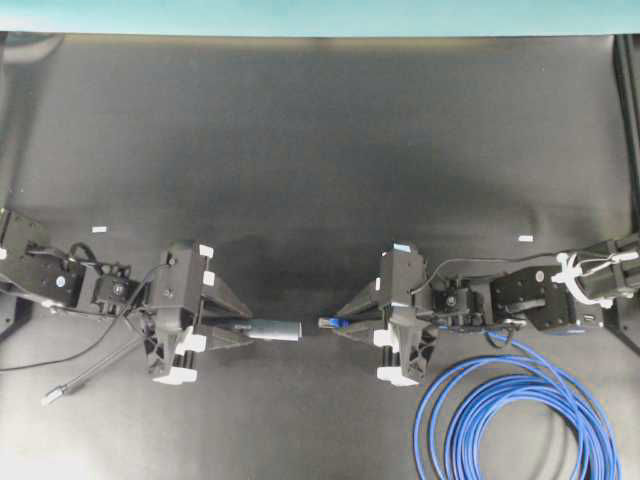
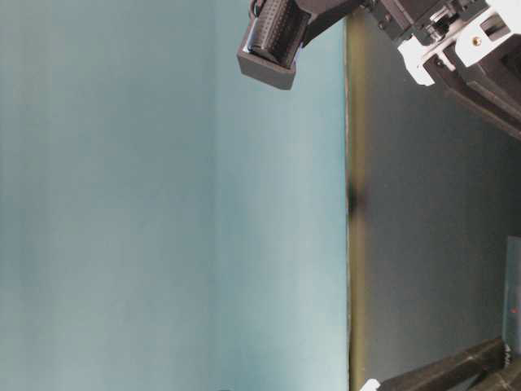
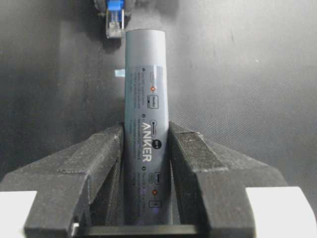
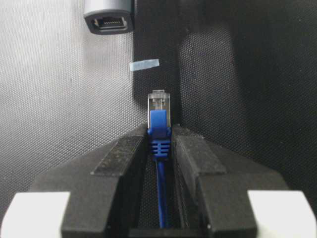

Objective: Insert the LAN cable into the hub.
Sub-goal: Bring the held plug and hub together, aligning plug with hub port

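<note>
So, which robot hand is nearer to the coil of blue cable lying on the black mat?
The right hand. The coiled loops of bright-blue cable lie just beside and below its arm in the overhead view; the left hand is across the middle, far from them.

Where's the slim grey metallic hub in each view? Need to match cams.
Overhead: slim grey metallic hub at lower centre, in the left gripper, facing the clear plug of the bright-blue LAN cable.
Table-level: partly in view, at the lower right edge.
Left wrist: hub upright in the centre, clamped between the black fingers.
Right wrist: only its port end, top left.
Shared landmark: small pale tape strip on the black mat, also in left wrist.
</note>
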Available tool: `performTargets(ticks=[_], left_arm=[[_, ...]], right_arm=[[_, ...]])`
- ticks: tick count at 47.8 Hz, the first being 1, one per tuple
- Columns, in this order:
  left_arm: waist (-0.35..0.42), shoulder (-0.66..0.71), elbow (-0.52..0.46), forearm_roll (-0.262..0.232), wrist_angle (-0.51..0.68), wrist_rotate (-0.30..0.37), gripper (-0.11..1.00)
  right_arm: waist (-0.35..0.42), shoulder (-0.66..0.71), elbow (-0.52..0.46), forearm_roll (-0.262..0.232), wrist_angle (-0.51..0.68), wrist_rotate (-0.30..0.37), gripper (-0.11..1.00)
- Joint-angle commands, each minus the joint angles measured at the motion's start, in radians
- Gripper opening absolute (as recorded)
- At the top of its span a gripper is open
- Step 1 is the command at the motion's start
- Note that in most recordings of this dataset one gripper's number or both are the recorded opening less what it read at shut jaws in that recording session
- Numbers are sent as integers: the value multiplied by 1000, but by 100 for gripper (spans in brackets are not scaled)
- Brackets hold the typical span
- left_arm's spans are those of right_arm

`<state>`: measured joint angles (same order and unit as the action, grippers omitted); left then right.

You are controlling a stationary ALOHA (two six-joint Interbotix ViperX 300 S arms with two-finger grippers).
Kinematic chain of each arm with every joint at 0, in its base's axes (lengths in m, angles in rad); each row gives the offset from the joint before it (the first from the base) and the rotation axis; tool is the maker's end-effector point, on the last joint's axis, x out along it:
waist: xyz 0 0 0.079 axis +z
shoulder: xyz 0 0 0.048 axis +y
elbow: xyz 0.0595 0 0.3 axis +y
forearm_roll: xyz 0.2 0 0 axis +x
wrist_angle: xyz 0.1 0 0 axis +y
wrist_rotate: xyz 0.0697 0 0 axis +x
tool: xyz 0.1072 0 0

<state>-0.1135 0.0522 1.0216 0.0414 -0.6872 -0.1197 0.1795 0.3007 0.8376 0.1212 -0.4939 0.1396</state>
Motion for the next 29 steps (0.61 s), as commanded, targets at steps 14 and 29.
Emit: performTargets(ticks=[14, 29], left_arm=[[34, -114, -67, 3, 252, -26, 28], [44, -135, -81, 3, 267, -25, 28]], right_arm=[[2, -183, 12, -2, 161, 11, 13], [-17, -249, 2, -2, 193, 11, 13]])
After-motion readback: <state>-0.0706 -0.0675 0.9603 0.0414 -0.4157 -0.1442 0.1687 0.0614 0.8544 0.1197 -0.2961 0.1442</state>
